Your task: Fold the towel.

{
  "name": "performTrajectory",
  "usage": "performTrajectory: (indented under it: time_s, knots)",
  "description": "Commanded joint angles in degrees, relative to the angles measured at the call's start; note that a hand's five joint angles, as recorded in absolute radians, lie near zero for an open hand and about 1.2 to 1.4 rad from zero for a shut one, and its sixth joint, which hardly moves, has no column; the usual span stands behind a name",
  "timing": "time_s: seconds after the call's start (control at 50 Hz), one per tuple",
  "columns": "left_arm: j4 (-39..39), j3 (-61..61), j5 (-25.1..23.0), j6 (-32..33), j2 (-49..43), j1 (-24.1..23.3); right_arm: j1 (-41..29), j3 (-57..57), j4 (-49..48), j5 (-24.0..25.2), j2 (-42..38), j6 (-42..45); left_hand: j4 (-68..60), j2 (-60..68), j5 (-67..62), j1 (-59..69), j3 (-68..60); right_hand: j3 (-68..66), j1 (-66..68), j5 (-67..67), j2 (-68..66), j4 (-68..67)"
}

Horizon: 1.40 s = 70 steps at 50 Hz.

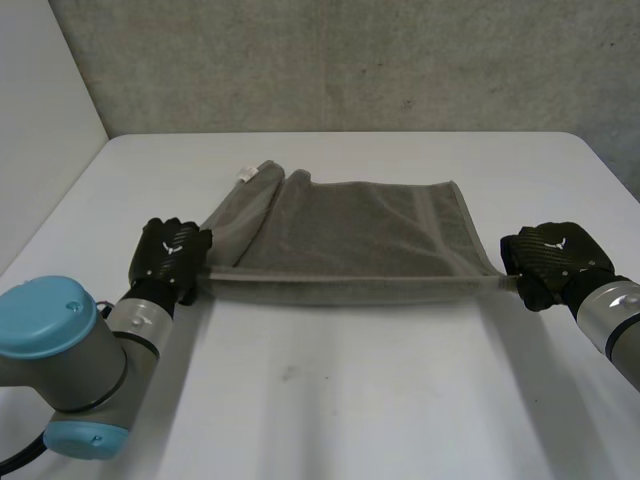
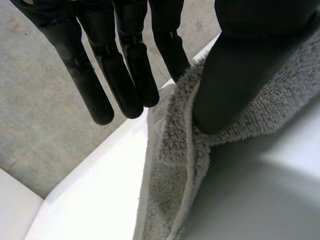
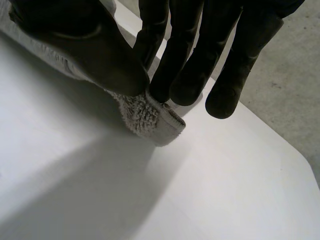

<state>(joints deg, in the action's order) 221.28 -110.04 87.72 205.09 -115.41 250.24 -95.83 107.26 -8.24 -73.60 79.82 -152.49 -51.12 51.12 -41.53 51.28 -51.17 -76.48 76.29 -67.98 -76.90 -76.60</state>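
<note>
Where the white table point(image 1: 330, 400) spreads before me: one grey towel point(image 1: 340, 235), mid-table, far-left part bunched, near edge stretched taut between my hands. My left hand point(image 1: 172, 255): thumb clamped on the towel's near-left corner. My right hand point(image 1: 555, 258): thumb and fingertips pinched together on its near-right corner.

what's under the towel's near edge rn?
Bare white table: the near edge of the towel is stretched above it, pinched at its corners by the left hand and right hand. Anything under the far part lying on the table is covered.
</note>
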Motion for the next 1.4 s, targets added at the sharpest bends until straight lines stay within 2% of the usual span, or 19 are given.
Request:
performTrajectory:
  time_s: [0.02,0.2,0.48,0.74,0.92,0.96,1.0,1.02,1.04,1.12,1.24,1.26,1.28,1.32,1.34,1.38,1.4]
  knots:
    - [-0.33,-0.08,-3.51,-0.66,-0.87,-0.02,0.29,-0.03,0.15,0.74,-0.45,-0.44,8.24,-8.24,8.65,-8.4,8.29,-3.52,3.71,-2.02,-3.1,-3.4]
    - [-0.24,1.5,-7.48,-0.75,-3.68,0.51,0.56,-0.12,-0.02,0.83,-0.54,-0.44,11.47,-11.47,11.88,-11.63,11.52,-3.52,3.71,-2.02,-3.1,-3.4]
    - [-0.33,2.73,-7.48,-0.75,-4.56,1.56,3.02,-0.91,-0.2,0.83,-0.81,-0.71,10.8,-10.8,11.21,-10.96,10.85,-3.52,3.71,-2.02,-3.1,-3.4]
    - [-0.5,5.02,-7.3,-0.75,-6.23,3.85,5.3,-2.32,0.5,0.74,-0.81,-4.31,8.44,-8.45,8.85,-8.61,8.49,-3.52,3.71,-2.02,-3.1,-3.4]
    - [-0.59,5.81,-7.48,-0.75,-7.99,3.85,5.39,-2.05,0.41,1.01,-0.81,-4.31,0.88,-0.89,1.3,-1.05,0.93,-3.52,3.71,-2.02,-3.1,-3.4]
    - [-0.59,5.81,-7.57,-0.75,-7.99,3.85,5.39,-2.05,0.5,1.01,-0.81,-4.31,-3.33,3.33,-2.92,3.17,-3.28,-3.52,3.71,-2.02,-3.1,-3.4]
    - [-0.59,5.81,-7.65,-0.75,-7.99,3.85,5.39,-2.05,0.5,1.01,-0.81,-4.31,-21.56,21.56,-21.15,21.4,-21.51,-3.52,3.71,-2.02,-3.1,-3.4]
    - [-0.59,5.81,-7.65,-0.75,-7.99,3.85,5.39,-2.05,0.5,1.01,-0.81,-4.31,-21.67,21.66,-21.25,21.5,-21.62,-3.52,3.71,-2.02,-3.1,-3.4]
    - [-0.68,5.81,-7.65,-0.66,-7.99,3.94,5.39,-1.96,0.5,1.09,-0.81,-4.22,-28.81,28.8,-28.39,28.64,-28.76,-3.52,3.71,-2.02,-3.1,-3.4]
    - [-0.77,5.19,-7.65,-0.57,-7.2,4.38,5.13,-1.88,0.5,1.09,-0.81,-3.96,-28.88,28.88,-28.47,28.72,-28.83,-3.52,3.71,-2.02,-3.1,-3.4]
    - [-4.55,1.85,-7.48,-0.48,3.44,6.93,5.48,-2.67,0.68,0.65,0.78,-3.78,-28.88,28.88,-28.47,28.72,-28.83,-3.52,3.71,-2.02,-3.1,-3.4]
    - [-6.2,0.81,-7.48,-0.57,7.44,7.88,5.48,-3.19,1.11,0.74,3.39,-3.7,-28.88,28.88,-28.47,28.72,-28.83,-3.52,3.71,-2.02,-3.1,-3.4]
    - [-6.22,0.8,-7.48,-0.57,7.48,7.89,5.48,-3.19,1.12,0.74,3.41,-3.7,-28.88,28.88,-28.47,28.72,-28.83,-3.52,3.71,-2.02,-3.1,-3.4]
    - [-9.8,-1.22,-7.39,-0.13,16.74,8.94,5.39,-4.68,4.7,1.0,10.32,-3.35,-28.88,28.88,-28.47,28.72,-28.83,-3.52,3.71,-2.02,-3.1,-3.4]
    - [-9.82,-1.23,-7.39,-0.13,16.8,8.95,5.39,-4.69,4.72,1.01,10.36,-3.34,-28.88,28.88,-28.47,28.72,-28.83,-3.52,3.71,-2.02,-3.1,-3.4]
    - [-13.93,-2.8,-7.48,-0.48,29.13,9.38,5.65,-7.13,10.06,1.36,15.69,-1.51,-28.88,28.88,-28.47,28.72,-28.83,-3.52,3.71,-2.02,-3.1,-3.4]
    - [-13.95,-2.81,-7.48,-0.48,29.19,9.39,5.65,-7.15,10.08,1.36,15.72,-1.5,-28.88,28.88,-28.47,28.72,-28.83,-3.52,3.71,-2.02,-3.1,-3.4]
